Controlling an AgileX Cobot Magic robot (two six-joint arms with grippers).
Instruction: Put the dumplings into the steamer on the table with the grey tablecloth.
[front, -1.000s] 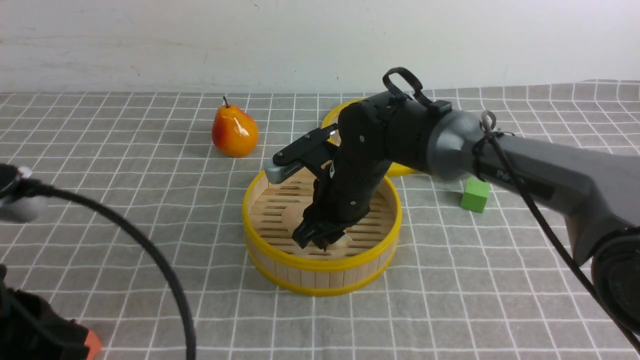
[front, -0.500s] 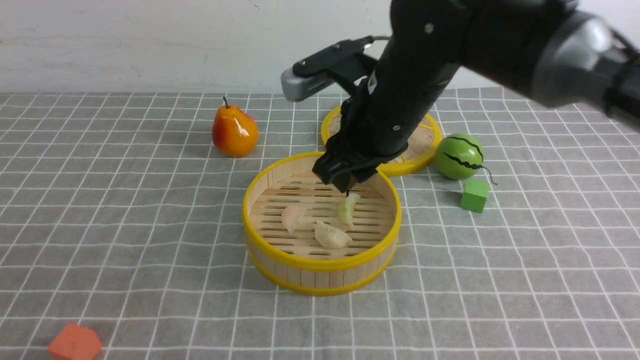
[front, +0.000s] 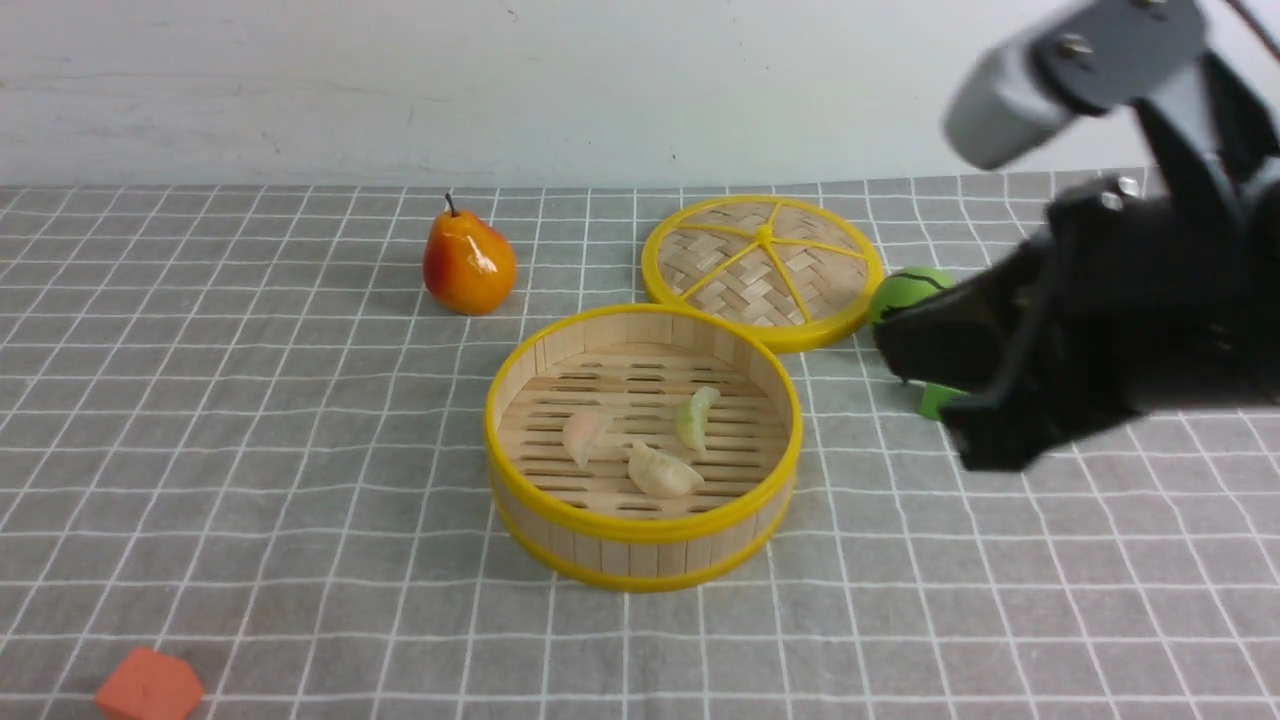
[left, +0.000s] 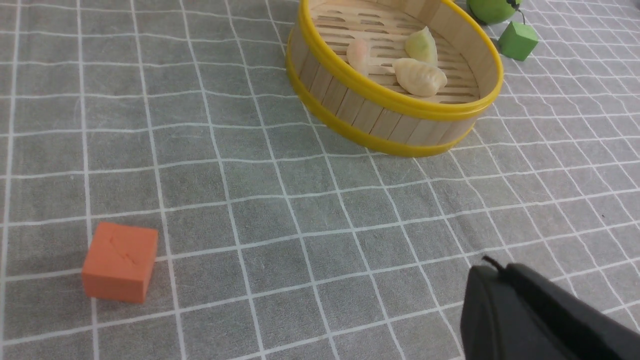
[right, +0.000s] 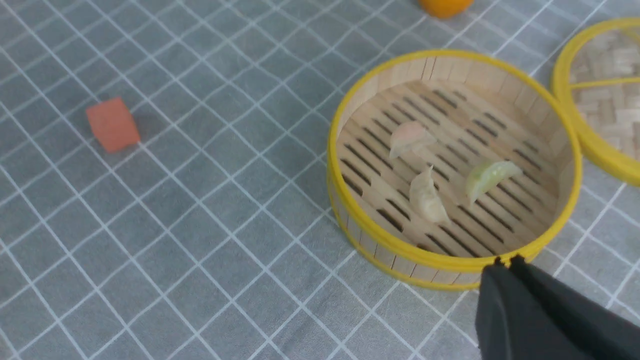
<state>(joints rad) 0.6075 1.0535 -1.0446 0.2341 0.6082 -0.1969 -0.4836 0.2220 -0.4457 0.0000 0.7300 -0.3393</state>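
Observation:
The steamer (front: 640, 530) stands mid-table on the grey tablecloth (front: 250, 450). Three dumplings lie on its slotted floor: a pinkish one (front: 585, 435), a pale green one (front: 697, 417) and a cream one (front: 664, 473). My right gripper (front: 900, 350) hangs off the steamer's right side, shut and empty; in the right wrist view its tips (right: 506, 261) sit just outside the steamer's rim (right: 400, 252). My left gripper (left: 487, 267) is shut with nothing in it, high over bare cloth, well short of the steamer (left: 395, 97). The left arm does not show in the front view.
A woven lid (front: 765, 265) lies behind the steamer. A pear (front: 468, 262) stands at the back left. A toy watermelon (front: 905, 290) and a green cube (front: 935, 400) sit partly behind my right arm. An orange cube (front: 150, 685) lies at the near left.
My right gripper rose out of the steamer, leaving the cream dumpling inside, swung away to the right and closed empty. My left arm pulled out of the front view.

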